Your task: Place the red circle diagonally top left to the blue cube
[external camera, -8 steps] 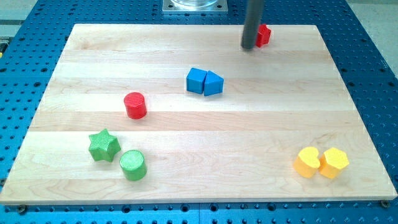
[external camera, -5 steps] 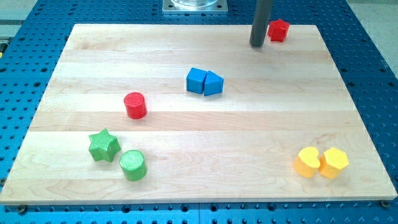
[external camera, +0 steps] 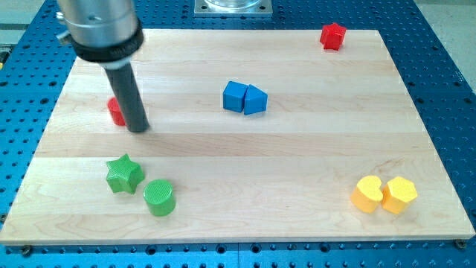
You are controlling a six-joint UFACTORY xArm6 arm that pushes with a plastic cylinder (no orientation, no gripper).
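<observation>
The red circle (external camera: 115,112) lies at the board's left, partly hidden behind my rod, about its left half showing. My tip (external camera: 137,129) rests on the board right against the circle's right side. The blue cube (external camera: 235,96) sits near the board's centre, touching a blue triangular block (external camera: 255,100) on its right. The red circle is well to the left of the blue cube and slightly lower in the view.
A red star-like block (external camera: 332,35) sits at the top right edge. A green star (external camera: 124,174) and a green cylinder (external camera: 159,197) lie at the bottom left. Two yellow blocks (external camera: 367,193) (external camera: 399,194) touch at the bottom right.
My rod has swung from the top right, beside the red star, to the left side. The red circle has shifted left and slightly up from where it stood.
</observation>
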